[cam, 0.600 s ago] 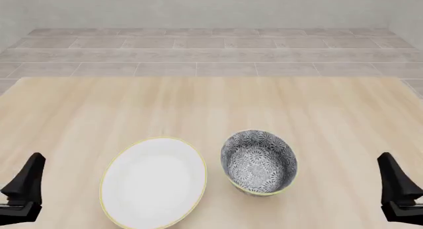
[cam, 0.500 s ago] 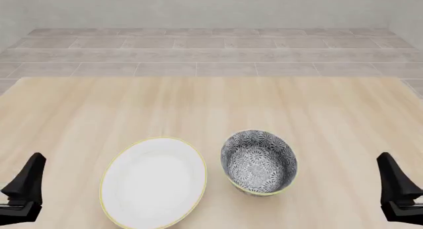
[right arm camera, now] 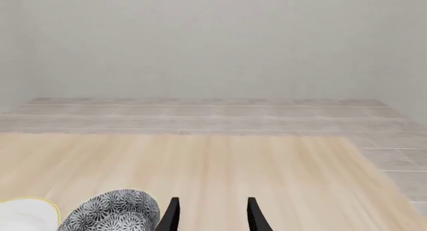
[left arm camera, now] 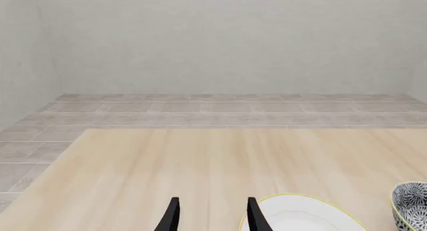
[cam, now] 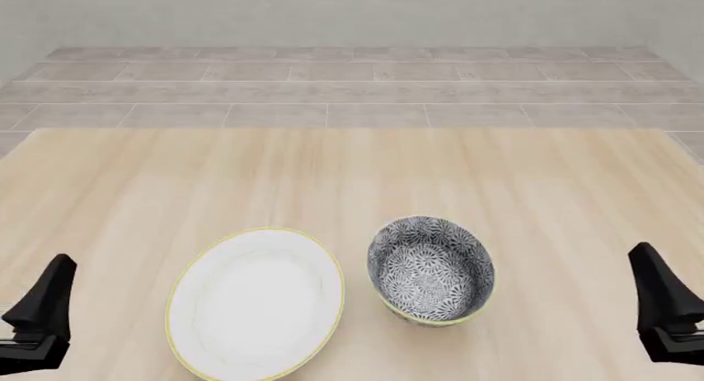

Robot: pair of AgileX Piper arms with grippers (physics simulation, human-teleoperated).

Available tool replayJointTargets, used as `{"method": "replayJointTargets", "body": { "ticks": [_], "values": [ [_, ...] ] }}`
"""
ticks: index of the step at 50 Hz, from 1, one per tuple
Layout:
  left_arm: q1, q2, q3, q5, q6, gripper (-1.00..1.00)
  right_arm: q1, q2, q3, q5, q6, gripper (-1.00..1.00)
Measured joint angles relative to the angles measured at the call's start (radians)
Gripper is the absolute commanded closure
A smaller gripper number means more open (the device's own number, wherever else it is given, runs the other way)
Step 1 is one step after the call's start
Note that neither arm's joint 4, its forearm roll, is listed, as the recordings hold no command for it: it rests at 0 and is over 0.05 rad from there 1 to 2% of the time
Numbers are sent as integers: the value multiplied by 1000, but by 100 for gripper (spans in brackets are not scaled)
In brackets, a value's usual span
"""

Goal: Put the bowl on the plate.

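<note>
Pale wood table (cam: pixel 352 175), with grey floor tiles past its far edge

White plate (cam: pixel 255 303) with a thin yellow rim, flat on the table, near the front, a little to the left of the middle

Grey-and-white flowered bowl (cam: pixel 431 270), upright, just beside the plate on its right side, not on the plate. Tiny gap between the two rims, or maybe touching: could not tell for sure. Nothing inside the bowl

Left gripper (cam: pixel 39 315) low at the left edge of the front view, well apart from the plate, holding nothing. Black fingers (left arm camera: pixel 172 216) seen apart in the left wrist view, with bare table between them. Edge of the plate (left arm camera: pixel 303 215) and a bit of the bowl (left arm camera: pixel 410 206) seen there too

Right gripper (cam: pixel 665 315) low at the right edge of the front view, well apart from the bowl, holding nothing. Fingers (right arm camera: pixel 252 215) spread apart in the right wrist view, with bare table between them, and the bowl (right arm camera: pixel 115 211) near one of them
</note>
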Motion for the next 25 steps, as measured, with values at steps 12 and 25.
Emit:
{"method": "replayJointTargets", "body": {
  "ticks": [12,25],
  "values": [
    [0,0,0,0,0,-100,39,185,-176,41,26,-100],
    [0,0,0,0,0,-100,109,417,-380,117,15,-100]
  ]
}}
